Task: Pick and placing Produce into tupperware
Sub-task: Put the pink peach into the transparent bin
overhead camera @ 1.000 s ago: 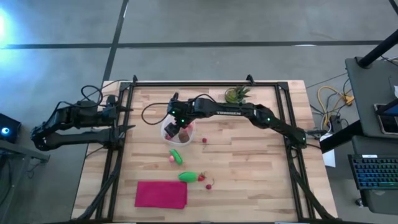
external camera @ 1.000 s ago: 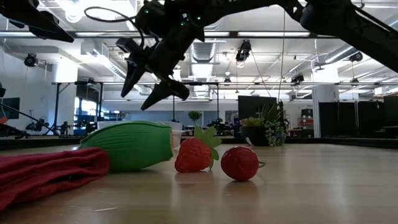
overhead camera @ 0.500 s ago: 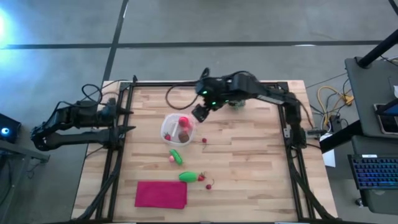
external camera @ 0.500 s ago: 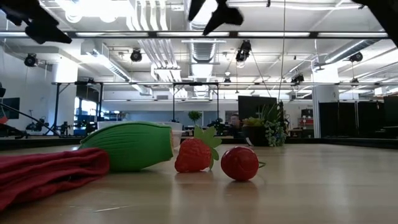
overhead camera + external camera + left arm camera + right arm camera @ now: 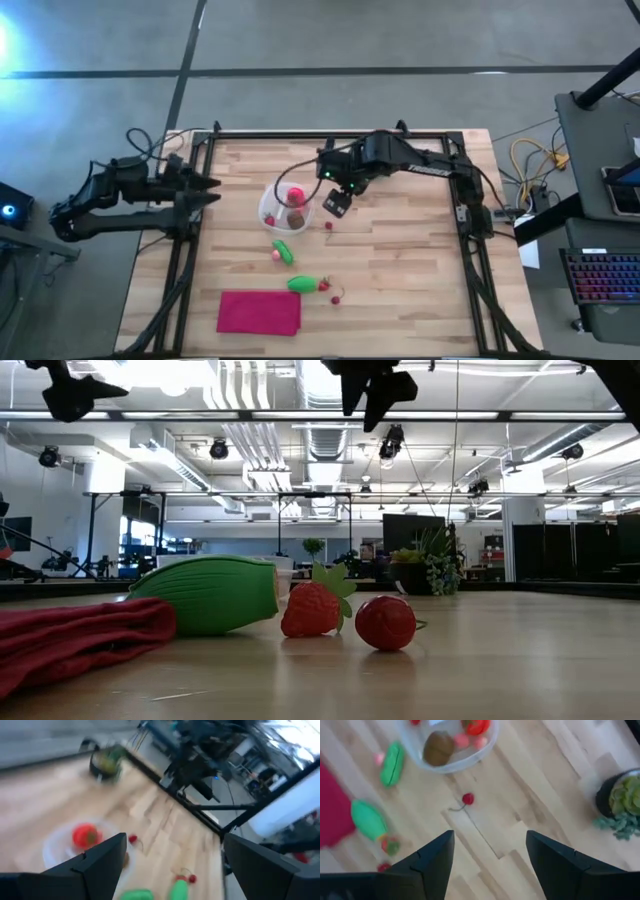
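The clear tupperware (image 5: 276, 212) stands left of the table's middle and holds a pink-red ball (image 5: 293, 195) and a brown kiwi lump (image 5: 298, 215); the right wrist view shows them as tupperware (image 5: 420, 747), kiwi (image 5: 438, 748) and ball (image 5: 476, 726). A cherry (image 5: 328, 226) lies just right of it. Nearer lie a green piece (image 5: 284, 252), a second green piece (image 5: 303, 284) and small red berries (image 5: 336, 297). My right gripper (image 5: 337, 203) hovers open beside the tupperware's right side, above the cherry (image 5: 468, 798). My left gripper (image 5: 210, 190) is open at the table's left edge.
A flat magenta cloth (image 5: 259, 312) lies near the table's near edge. A spiky potted plant (image 5: 620, 802) stands by the far edge, under my right arm. In the low view a green piece (image 5: 210, 595), a strawberry (image 5: 312, 608) and a red ball-like fruit (image 5: 385, 622) lie close.
My right gripper has risen from just over the tupperware, swung toward the far right as the arm folded back, then come nearer; it now hangs right of the tupperware, still open. My left gripper has risen a little.
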